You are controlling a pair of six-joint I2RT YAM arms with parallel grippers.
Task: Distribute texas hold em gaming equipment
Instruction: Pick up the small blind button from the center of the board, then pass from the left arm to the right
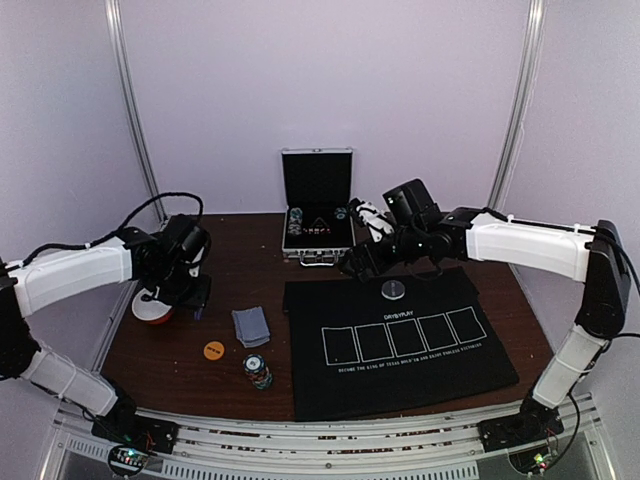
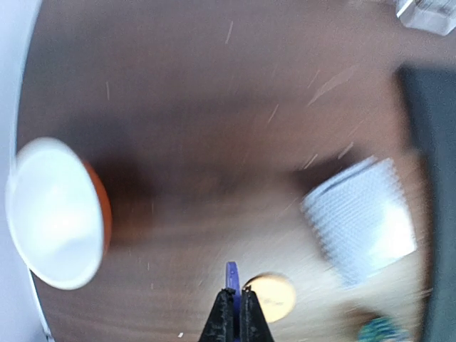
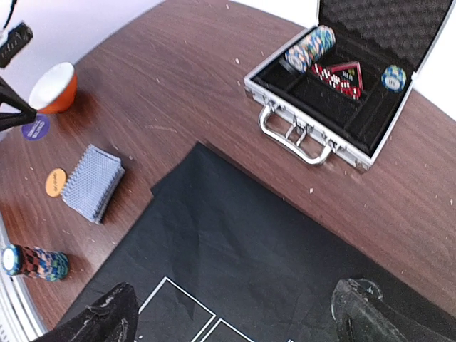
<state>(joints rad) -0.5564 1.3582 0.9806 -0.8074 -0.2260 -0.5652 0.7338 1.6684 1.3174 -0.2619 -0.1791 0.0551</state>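
My left hand [image 2: 234, 292] pinches the purple disc [image 2: 231, 273] by a thin edge, left of the cards [image 2: 360, 217] on the tabletop [image 2: 214, 107], while my right hand [image 3: 235, 313] is open and empty; I judge the disc could slip.

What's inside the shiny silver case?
In the open case: a row of striped chips, a smaller chip stack, and something red between. Whatever lies beneath them is covered.

Robot lab cell: plain white walls [image 1: 320, 80], aluminium rails [image 1: 330, 452].
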